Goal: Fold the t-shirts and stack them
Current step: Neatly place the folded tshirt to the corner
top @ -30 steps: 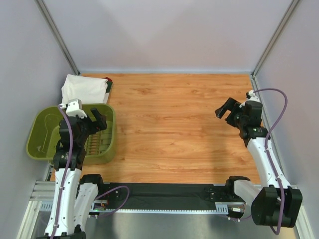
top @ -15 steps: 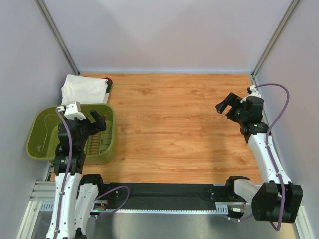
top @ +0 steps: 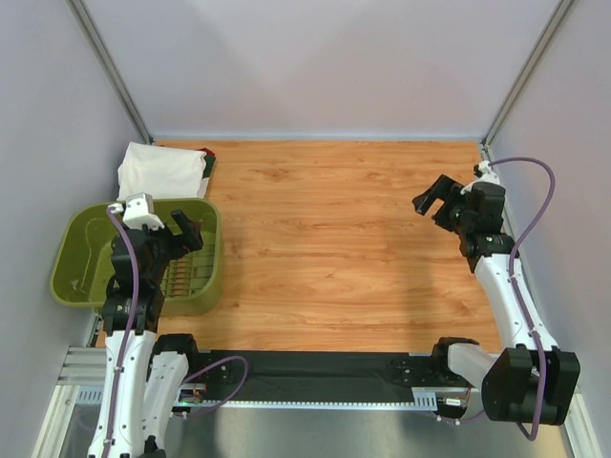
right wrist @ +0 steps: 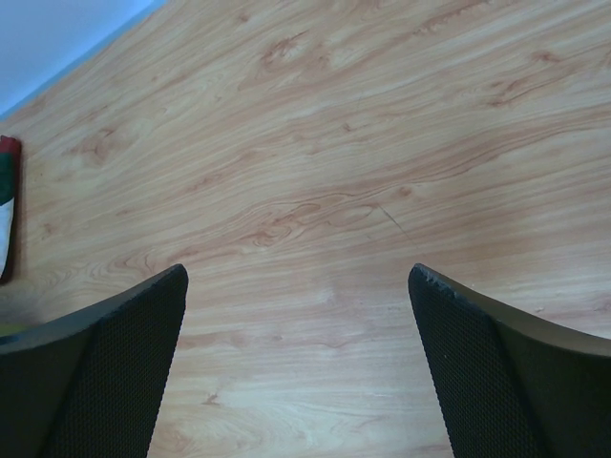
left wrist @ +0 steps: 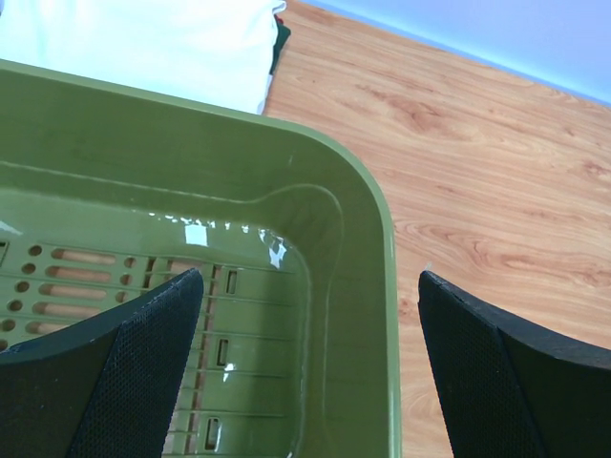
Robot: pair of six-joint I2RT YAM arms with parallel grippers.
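Left arm [top: 141, 253] is still over the basket [top: 84, 260]; both pairs of jaws gape wide, holding nothing.

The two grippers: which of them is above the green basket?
The left gripper: it hangs open above the olive-green basket, whereas the right gripper is above the wooden table, away from the basket.

t-shirts [top: 162, 170] | state: folded, one flat pile | top: white shirt [left wrist: 143, 48], smooth, roughly square | below: dark green and dark red edge [right wrist: 8, 151] showing only along the pile's right side | place: far left corner of table [top: 334, 239], just behind basket [top: 86, 253]
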